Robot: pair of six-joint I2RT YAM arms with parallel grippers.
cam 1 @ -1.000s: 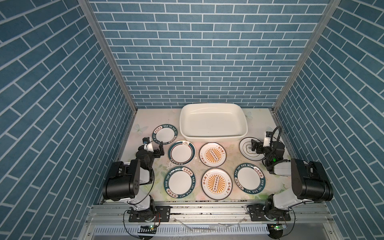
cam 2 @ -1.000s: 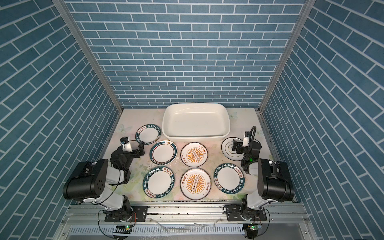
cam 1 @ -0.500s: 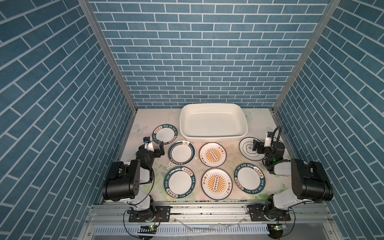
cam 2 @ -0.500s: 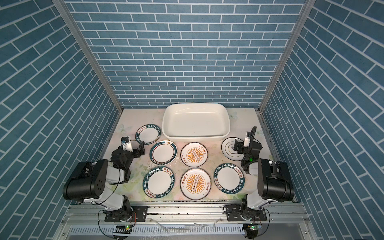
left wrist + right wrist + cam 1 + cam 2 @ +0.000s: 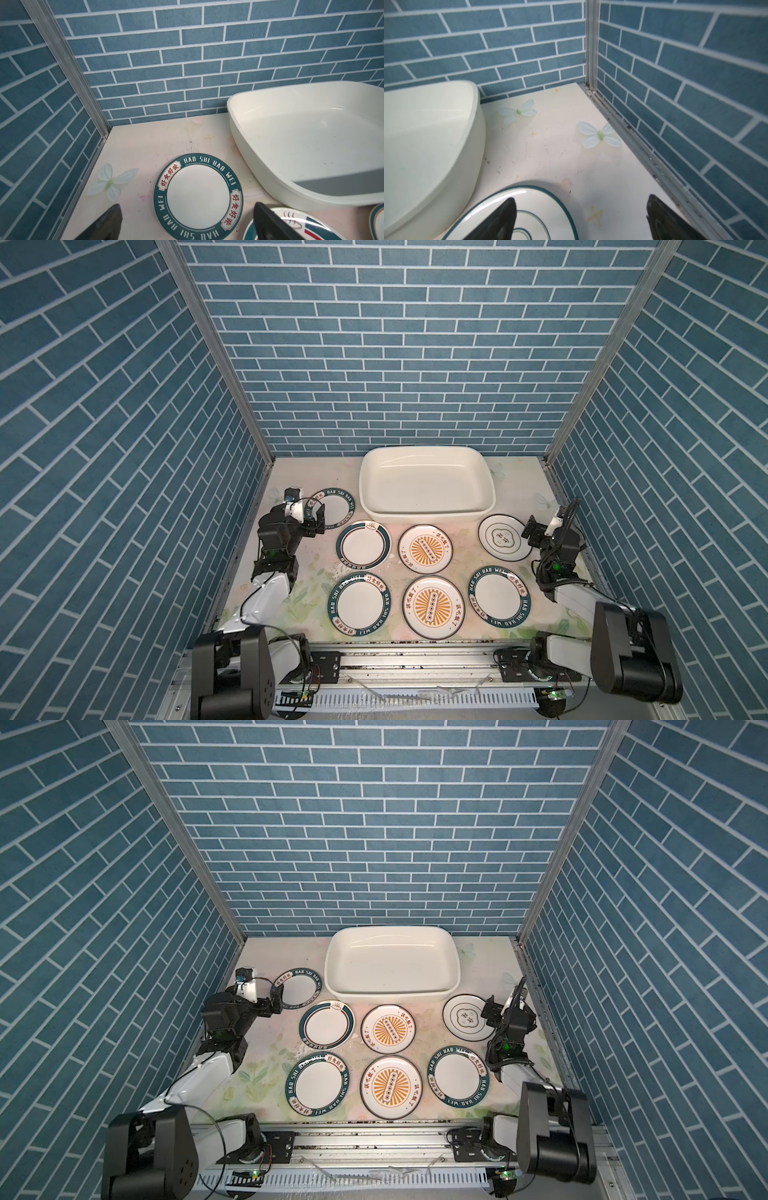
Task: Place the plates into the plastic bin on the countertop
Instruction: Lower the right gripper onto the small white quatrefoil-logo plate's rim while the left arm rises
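Seven round plates lie flat on the flowered countertop in front of the white plastic bin, whose inside holds nothing. My left gripper is open at the near edge of the back-left lettered teal plate. Its jaws stand wider than that plate's near edge. My right gripper is open at the right edge of the thin-ringed plate. One finger is over that plate and the other is over bare countertop.
A plain teal-rimmed plate and an orange sunburst plate lie just before the bin. Two lettered plates flank another sunburst plate at the front. Tiled walls close in on three sides.
My left gripper has moved a little toward the back, closer to the back-left lettered plate. The right gripper has moved right, to the right edge of the thin-ringed plate. No plate has moved.
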